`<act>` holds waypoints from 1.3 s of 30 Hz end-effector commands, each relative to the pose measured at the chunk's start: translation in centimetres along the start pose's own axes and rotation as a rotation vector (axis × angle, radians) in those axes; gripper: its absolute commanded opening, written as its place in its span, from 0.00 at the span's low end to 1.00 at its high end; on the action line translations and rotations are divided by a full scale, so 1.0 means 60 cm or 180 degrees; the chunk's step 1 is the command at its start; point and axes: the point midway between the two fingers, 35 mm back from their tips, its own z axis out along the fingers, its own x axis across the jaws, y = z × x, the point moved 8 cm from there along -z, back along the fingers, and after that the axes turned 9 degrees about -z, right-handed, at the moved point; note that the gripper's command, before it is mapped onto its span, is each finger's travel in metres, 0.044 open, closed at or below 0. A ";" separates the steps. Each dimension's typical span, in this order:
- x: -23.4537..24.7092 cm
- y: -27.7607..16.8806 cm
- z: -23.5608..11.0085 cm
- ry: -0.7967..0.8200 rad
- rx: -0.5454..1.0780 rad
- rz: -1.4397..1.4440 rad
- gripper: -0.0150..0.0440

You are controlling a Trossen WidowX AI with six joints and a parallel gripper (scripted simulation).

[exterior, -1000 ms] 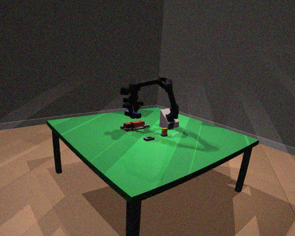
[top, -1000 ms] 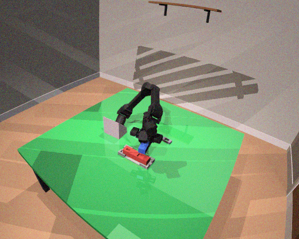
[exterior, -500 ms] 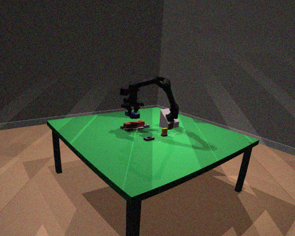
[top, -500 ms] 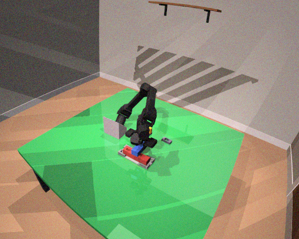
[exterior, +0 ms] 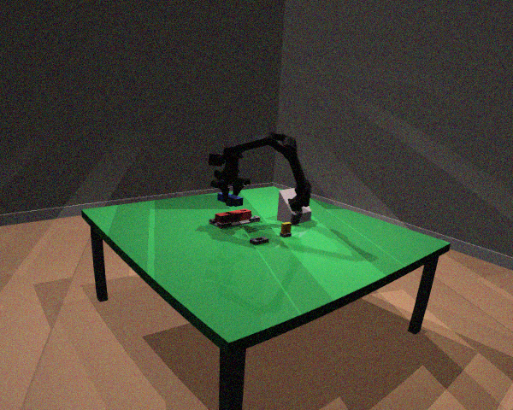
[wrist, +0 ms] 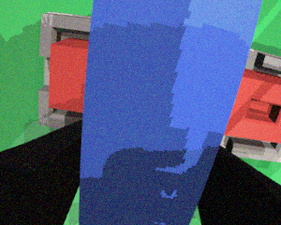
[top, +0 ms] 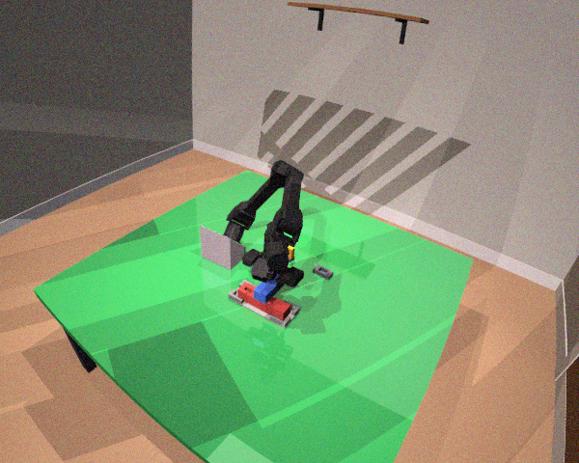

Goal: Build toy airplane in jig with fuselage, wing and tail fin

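Note:
The red fuselage (top: 262, 305) (exterior: 233, 215) (wrist: 67, 75) lies flat in the grey cradle (top: 291, 315) (exterior: 253, 219) (wrist: 51, 28) near the middle of the green table. My gripper (top: 271, 280) (exterior: 230, 192) (wrist: 144, 137) is shut on the blue wing (top: 265, 290) (exterior: 231, 200) (wrist: 159, 88). It holds the wing crosswise a little above the fuselage's middle. In the wrist view the wing hides the fuselage's top socket, while the small tail socket shows at the right. The yellow tail fin (top: 290, 251) (exterior: 285, 228) stands upright on the table, apart from the cradle.
A small dark holder (top: 322, 271) (exterior: 258, 240) lies on the table near the tail fin. A grey wedge block (top: 220, 247) (exterior: 286, 206) stands by the arm's base behind the cradle. The green table (top: 329, 348) (exterior: 248, 282) stands on a wooden floor.

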 end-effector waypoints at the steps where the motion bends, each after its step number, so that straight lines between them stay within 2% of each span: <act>1: -0.001 0.001 0.000 -0.0005 -0.0008 0.0011 0.59; 29: -0.001 0.002 0.066 -0.0002 -0.0004 0.0009 0.59; 39: -0.001 0.002 0.064 -0.0004 -0.0008 -0.0001 0.56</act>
